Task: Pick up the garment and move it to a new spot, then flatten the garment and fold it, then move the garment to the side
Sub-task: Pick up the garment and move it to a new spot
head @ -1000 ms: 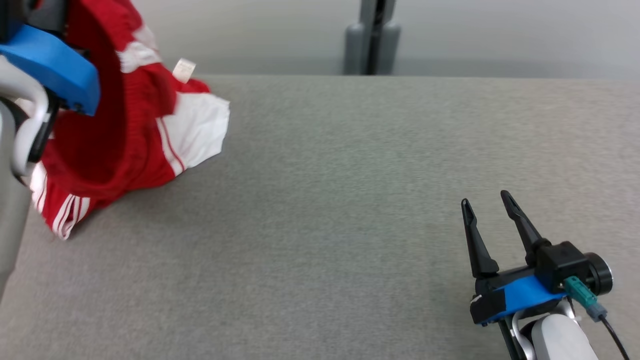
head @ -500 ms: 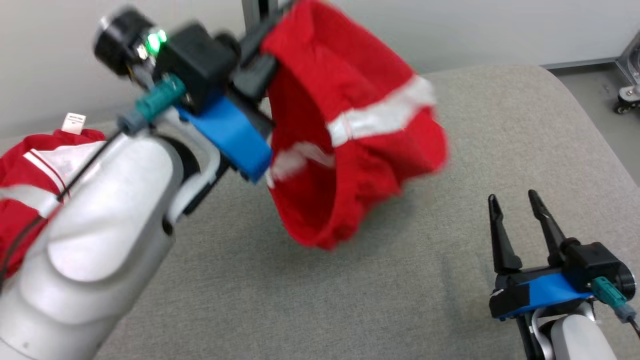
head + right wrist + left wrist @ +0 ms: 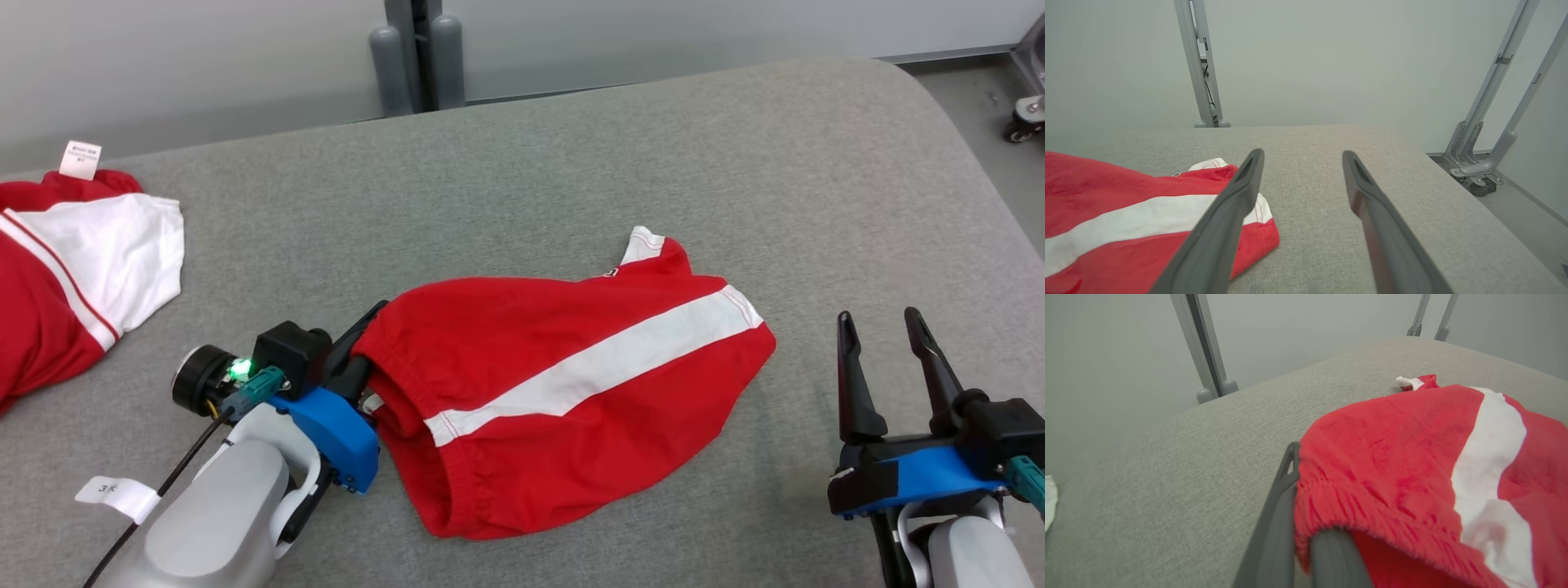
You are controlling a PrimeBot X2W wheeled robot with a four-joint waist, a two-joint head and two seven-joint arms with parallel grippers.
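Red shorts with a white side stripe [image 3: 571, 384] lie spread across the middle of the grey table [image 3: 571, 163]. My left gripper [image 3: 363, 343] is low at their left end, shut on the elastic waistband; the cloth covers only the end of one finger. In the left wrist view the waistband [image 3: 1339, 498] is bunched over the gripper [image 3: 1306, 510] and the shorts [image 3: 1412, 449] stretch away to the right. My right gripper [image 3: 880, 327] stands open at the lower right, just off the shorts' right hem. It holds nothing [image 3: 1302, 157], and the hem [image 3: 1106, 192] lies to its left.
A second red and white garment [image 3: 65, 261] with a white label [image 3: 80, 158] lies at the table's far left. A grey post [image 3: 416, 49] rises behind the table. The table's rounded corner [image 3: 939, 98] is at the right, with floor and a caster wheel [image 3: 1020, 126] beyond.
The head camera has turned, shifting the whole picture. My left gripper has brought the shorts down from the air onto the table, where they now lie spread out. The right gripper stays open.
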